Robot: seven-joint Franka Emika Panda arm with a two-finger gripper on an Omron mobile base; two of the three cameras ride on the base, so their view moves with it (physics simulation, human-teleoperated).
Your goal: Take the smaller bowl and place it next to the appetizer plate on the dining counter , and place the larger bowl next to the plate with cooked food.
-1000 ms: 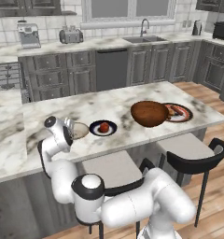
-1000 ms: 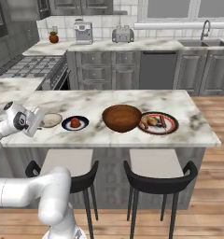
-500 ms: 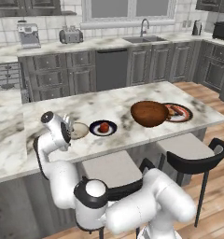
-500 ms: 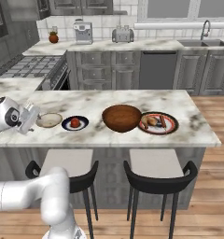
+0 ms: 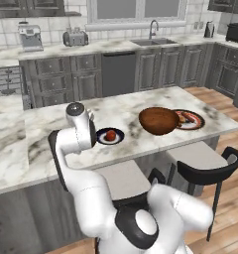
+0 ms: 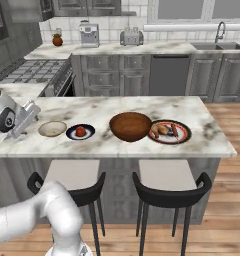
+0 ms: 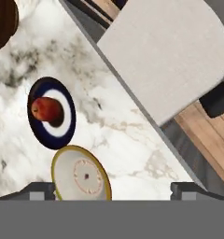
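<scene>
Smaller bowl (image 6: pixel 52 129) sits on dining counter (image 6: pixel 202 142) just beside appetizer plate (image 6: pixel 80 132); gripper (image 6: pixel 23 121) jaws released, holding nothing. Larger bowl (image 6: pixel 130 126) touches plate with cooked food (image 6: pixel 169 132). Both placements look done.

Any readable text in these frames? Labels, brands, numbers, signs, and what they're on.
None: no readable text in any view.
Coffee machine and toaster on the back counter: no brand or marking can be made out.
Smaller bowl, appetizer plate, larger bowl, plate with cooked food: plain, no lettering.
Dining counter: marble veining, no signs.
</scene>
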